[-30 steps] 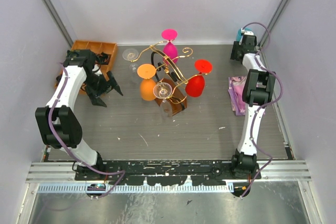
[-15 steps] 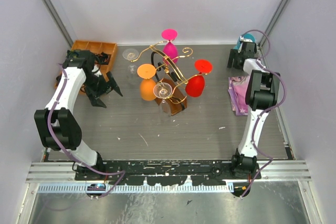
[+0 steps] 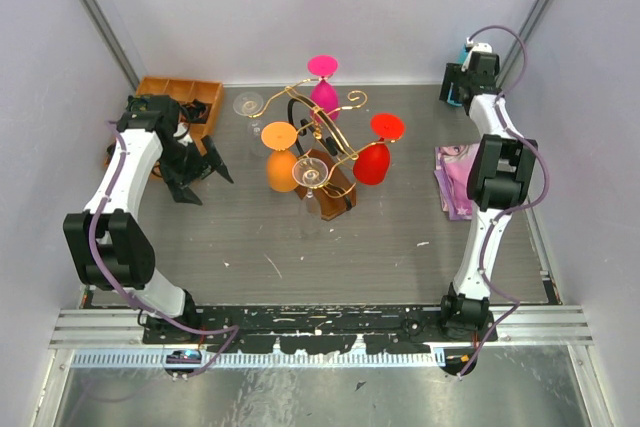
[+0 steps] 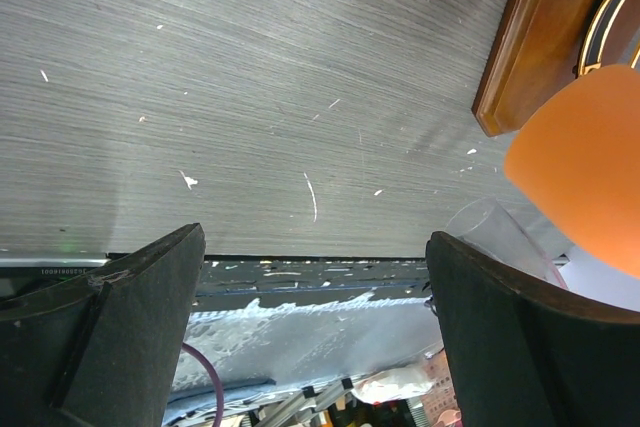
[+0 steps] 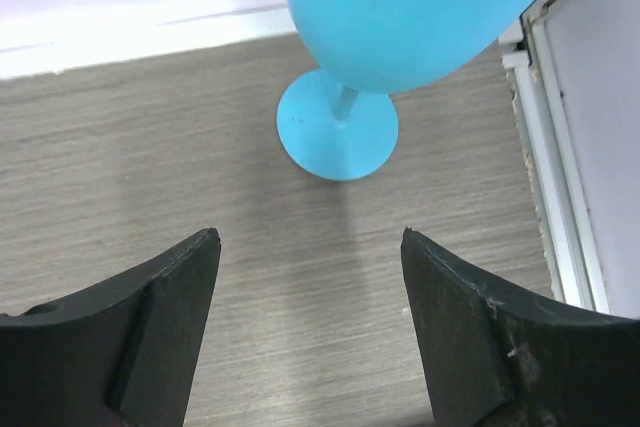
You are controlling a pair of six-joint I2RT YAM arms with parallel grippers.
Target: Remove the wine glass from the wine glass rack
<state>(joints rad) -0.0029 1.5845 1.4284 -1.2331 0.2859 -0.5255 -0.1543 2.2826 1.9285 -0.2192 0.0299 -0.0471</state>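
The wine glass rack (image 3: 322, 129), gold curly wire on a dark wooden base (image 3: 335, 197), stands mid-table. On it hang a pink wine glass (image 3: 323, 89), an orange one (image 3: 280, 160), a red one (image 3: 374, 155) and two clear ones (image 3: 309, 175). A blue wine glass (image 5: 400, 7) stands upright on the table in the far right corner. My right gripper (image 5: 310, 247) is open just short of its foot, with nothing between the fingers; from above it (image 3: 462, 77) sits by that corner. My left gripper (image 3: 208, 179) is open left of the rack, the orange bowl (image 4: 590, 162) ahead of it.
A compartmented wooden tray (image 3: 172, 97) sits at the back left behind my left arm. A clear glass (image 3: 248, 104) hangs on the left side of the rack. A pink-purple packet (image 3: 452, 182) lies under my right arm near the right wall (image 3: 590, 147).
My right gripper has opened wider and pulled up and away from the blue glass, which stays standing in the corner. The left arm has barely moved.
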